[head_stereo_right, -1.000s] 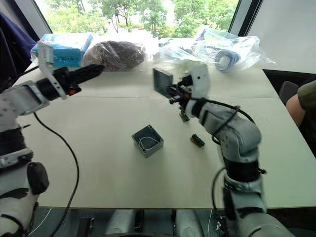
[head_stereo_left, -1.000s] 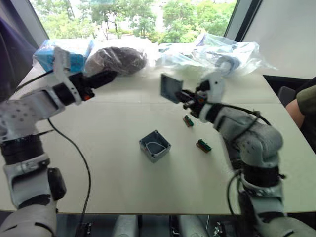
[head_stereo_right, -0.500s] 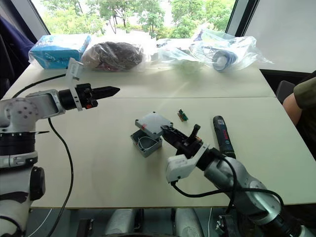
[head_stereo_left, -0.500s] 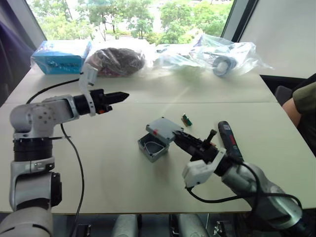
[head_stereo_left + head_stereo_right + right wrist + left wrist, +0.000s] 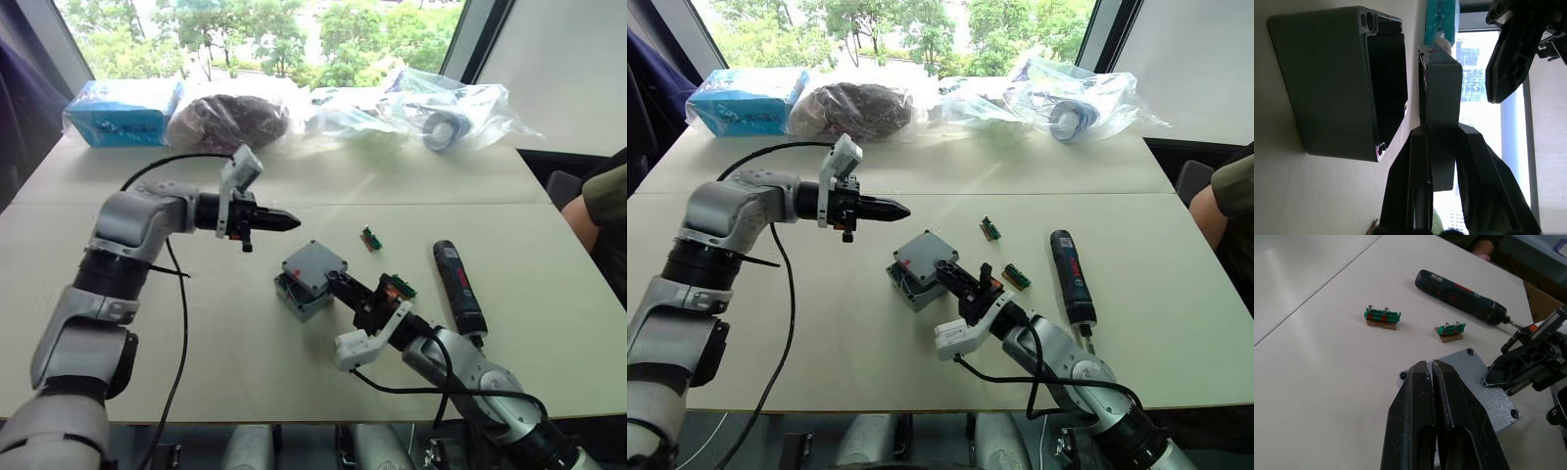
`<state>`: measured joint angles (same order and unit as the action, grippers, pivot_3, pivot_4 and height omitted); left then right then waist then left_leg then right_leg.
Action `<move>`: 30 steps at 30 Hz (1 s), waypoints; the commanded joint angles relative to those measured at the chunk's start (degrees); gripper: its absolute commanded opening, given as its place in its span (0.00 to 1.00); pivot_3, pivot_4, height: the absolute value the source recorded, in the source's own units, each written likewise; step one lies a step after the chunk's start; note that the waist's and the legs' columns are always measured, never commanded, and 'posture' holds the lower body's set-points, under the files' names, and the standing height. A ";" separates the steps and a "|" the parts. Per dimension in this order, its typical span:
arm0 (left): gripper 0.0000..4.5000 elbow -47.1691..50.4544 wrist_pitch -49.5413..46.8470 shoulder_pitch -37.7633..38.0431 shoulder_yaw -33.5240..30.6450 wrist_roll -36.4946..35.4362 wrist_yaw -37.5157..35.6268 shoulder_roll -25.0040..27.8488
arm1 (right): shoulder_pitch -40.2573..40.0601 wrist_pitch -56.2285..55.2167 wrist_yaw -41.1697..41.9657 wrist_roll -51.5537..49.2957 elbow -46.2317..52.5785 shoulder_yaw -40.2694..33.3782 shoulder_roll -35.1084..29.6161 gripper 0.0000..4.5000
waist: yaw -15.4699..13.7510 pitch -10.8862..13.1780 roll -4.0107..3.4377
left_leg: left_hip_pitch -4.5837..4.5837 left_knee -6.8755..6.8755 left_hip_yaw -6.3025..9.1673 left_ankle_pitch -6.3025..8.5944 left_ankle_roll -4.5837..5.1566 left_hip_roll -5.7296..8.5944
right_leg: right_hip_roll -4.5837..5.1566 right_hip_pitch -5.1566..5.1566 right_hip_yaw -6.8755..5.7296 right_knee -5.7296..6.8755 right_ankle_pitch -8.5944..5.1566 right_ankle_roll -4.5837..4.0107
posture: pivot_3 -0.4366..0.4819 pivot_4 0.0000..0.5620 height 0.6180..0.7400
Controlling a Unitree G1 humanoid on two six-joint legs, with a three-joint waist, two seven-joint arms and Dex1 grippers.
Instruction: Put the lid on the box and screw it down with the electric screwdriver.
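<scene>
While the right gripper (image 5: 338,284) pinches the flat grey plastic lid (image 5: 315,267) over the hollow grey box (image 5: 294,295), the left gripper (image 5: 290,222) hovers closed, empty.

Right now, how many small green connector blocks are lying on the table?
2. One green block lies out past the box, toward the window. The other green block lies between the right gripper and the screwdriver. More could be hidden behind the arms.

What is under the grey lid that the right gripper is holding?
The grey box sits under the lid, which the right gripper holds tilted above its opening, with a gap between them. The box's dark inside shows partly; its contents cannot be seen.
</scene>
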<state>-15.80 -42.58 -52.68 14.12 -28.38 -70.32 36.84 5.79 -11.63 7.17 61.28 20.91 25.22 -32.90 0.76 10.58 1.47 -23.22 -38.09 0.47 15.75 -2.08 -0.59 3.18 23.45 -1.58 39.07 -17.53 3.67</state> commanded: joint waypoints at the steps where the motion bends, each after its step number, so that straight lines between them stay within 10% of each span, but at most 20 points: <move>1: 0.02 -0.18 3.60 -0.91 0.40 2.70 -2.57 -0.47 | -0.52 -0.21 0.40 1.50 2.01 -0.32 1.24 0.03 | -0.07 0.00 0.00 | 0.00 0.00 0.00 0.00 0.01 0.00 | 0.00 0.00 0.00 0.00 0.00 0.00 | 0.48 0.27 1.00; 30: 0.02 3.00 11.07 5.86 3.23 11.50 -8.24 -2.46 | -3.55 -0.43 3.42 4.34 2.69 0.08 5.29 0.03 | -0.09 -0.02 0.00 | 0.06 -0.10 0.01 0.03 0.05 0.00 | 0.02 -0.07 0.00 0.09 0.00 0.00 | 0.48 0.27 1.00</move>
<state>-13.95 -32.40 -46.70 17.38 -17.21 -78.41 34.57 2.74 -11.99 10.18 65.31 22.13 25.48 -27.85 0.66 10.56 1.47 -23.16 -38.20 0.48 15.78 -2.03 -0.59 3.20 23.38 -1.58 39.17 -17.53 3.67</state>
